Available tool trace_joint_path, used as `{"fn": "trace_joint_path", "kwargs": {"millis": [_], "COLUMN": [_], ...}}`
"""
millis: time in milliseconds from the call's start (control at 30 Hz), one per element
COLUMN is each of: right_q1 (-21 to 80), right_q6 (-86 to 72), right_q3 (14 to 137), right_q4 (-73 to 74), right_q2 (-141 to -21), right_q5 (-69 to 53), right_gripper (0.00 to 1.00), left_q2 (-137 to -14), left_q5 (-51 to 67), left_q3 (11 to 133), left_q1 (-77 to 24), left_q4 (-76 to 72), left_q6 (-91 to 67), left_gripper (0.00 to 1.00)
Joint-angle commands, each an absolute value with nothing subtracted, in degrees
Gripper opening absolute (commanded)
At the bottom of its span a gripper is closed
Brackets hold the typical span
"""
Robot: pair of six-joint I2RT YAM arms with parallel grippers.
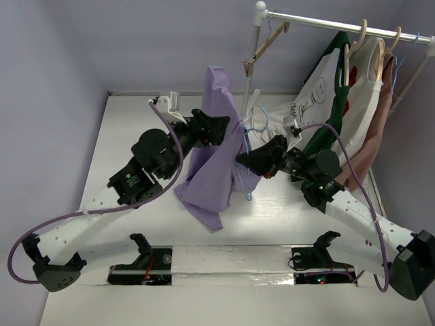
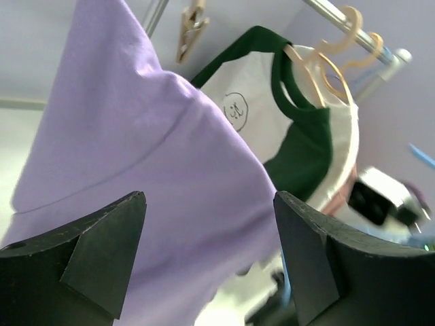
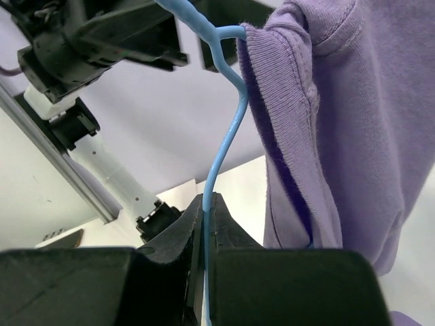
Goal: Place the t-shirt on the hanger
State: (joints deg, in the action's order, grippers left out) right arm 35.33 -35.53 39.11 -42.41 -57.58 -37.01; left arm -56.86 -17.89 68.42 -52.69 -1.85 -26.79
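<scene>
The light-blue hanger (image 3: 228, 136) is clamped between the tightly closed fingers of the right gripper (image 3: 206, 204), with its wire rising toward 12 o'clock in the right wrist view. The lavender t-shirt (image 1: 217, 156) is draped over the hanger's upper end and hangs above the middle of the desk (image 1: 272, 210). The left gripper (image 2: 209, 204) is spread wide at the shirt's 9 o'clock edge. Whether it touches the fabric cannot be told. A clothes rail (image 1: 326, 24) with garments is seen at 1 o'clock.

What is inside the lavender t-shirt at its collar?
The light-blue hanger, pinched in the right gripper's shut jaws, rises and disappears under the t-shirt's collar edge. How far the hanger reaches inside cannot be seen, because fabric covers it.
</scene>
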Motion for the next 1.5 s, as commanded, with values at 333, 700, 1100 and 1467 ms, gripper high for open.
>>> {"fn": "trace_joint_path", "kwargs": {"millis": [333,700,1100,1467], "right_q1": [35.5,35.5,35.5,35.5], "right_q6": [-32.6,-32.3,-33.1,-33.1], "right_q3": [37.3,38.0,39.1,38.8], "right_q4": [-45.1,-44.6,-44.3,-42.8], "right_q2": [-54.8,-58.0,-61.4,-61.5], "right_q5": [-36.4,-35.3,-35.8,-35.2], "right_gripper": [0.00,0.00,0.00,0.00], "left_q2": [-68.7,-68.0,-68.0,-66.8], "left_q5": [-12.0,-9.8,-9.7,-11.9], "left_q3": [69.7,60.8,57.8,56.6], "left_q1": [-51.3,-51.3,-51.3,-51.3], "left_q4": [-18.6,-28.6,-32.5,-33.6], "left_q6": [-36.5,-39.1,-39.6,-39.4], "left_gripper": [0.72,0.57,0.55,0.00]}}
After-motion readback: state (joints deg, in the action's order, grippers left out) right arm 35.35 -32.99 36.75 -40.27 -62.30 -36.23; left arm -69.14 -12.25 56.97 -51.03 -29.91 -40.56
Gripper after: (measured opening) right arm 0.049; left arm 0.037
